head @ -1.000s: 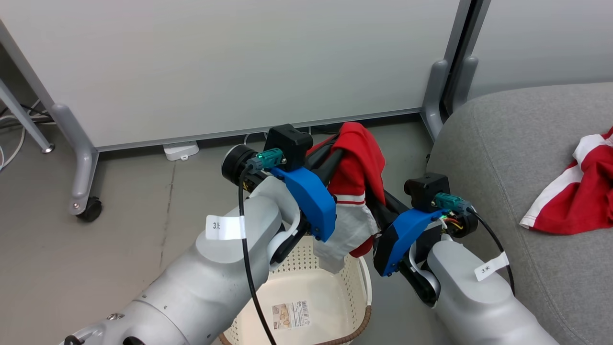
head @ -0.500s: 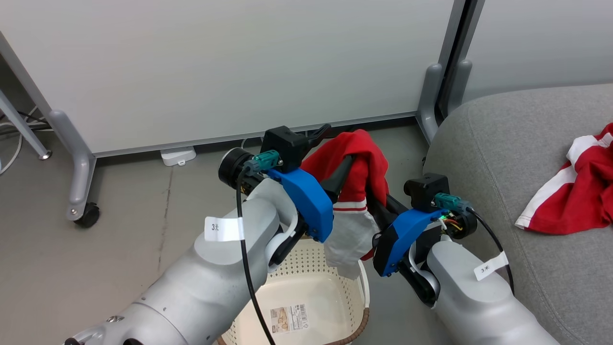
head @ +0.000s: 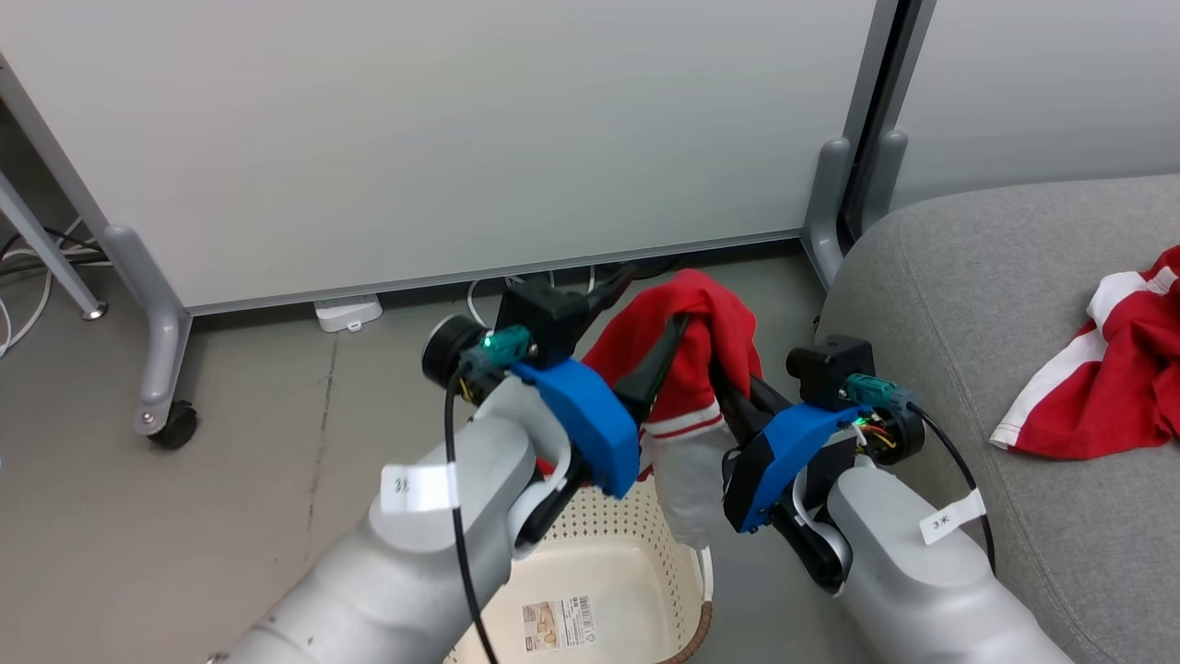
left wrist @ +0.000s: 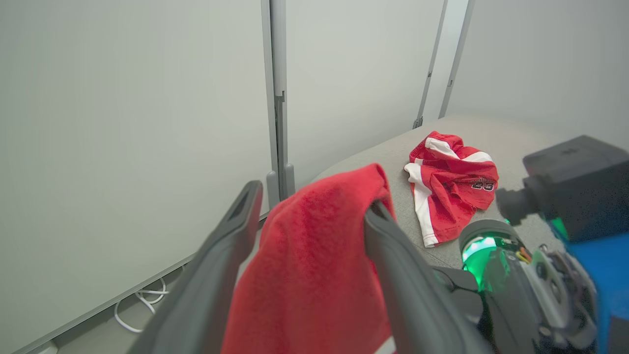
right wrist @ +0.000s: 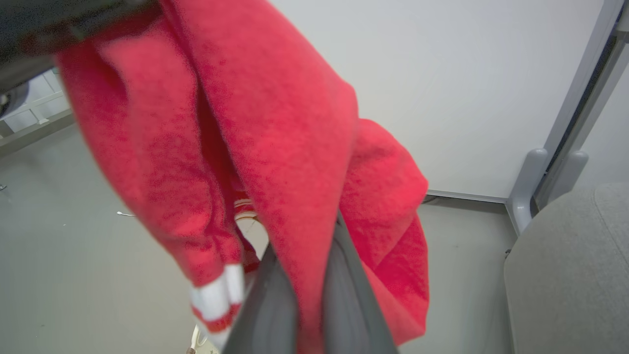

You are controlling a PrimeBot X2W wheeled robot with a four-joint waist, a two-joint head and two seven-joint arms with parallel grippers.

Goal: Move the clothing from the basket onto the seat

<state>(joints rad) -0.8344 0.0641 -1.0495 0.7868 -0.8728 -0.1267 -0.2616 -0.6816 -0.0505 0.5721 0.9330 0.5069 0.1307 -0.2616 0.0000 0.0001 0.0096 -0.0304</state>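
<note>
Head view: white tags on both forearms read "3" plus a small character I can't make out. A barcode sticker lies on the basket bottom, print too small to read. The basket sits on the floor below the arms. The held garment, red with white-striped trim, hangs above the basket's far right corner, beside the grey seat. The second garment lies crumpled on the seat. Left wrist view: a dark "23" is printed on that second garment. The left tool has its fingers spread wide apart, red fabric draped between them and over one finger. Right wrist view: the right tool is clamped on the held garment, fingers pressed together on a fold, a white-banded cuff dangling lower left. White partition panels stand behind.
</note>
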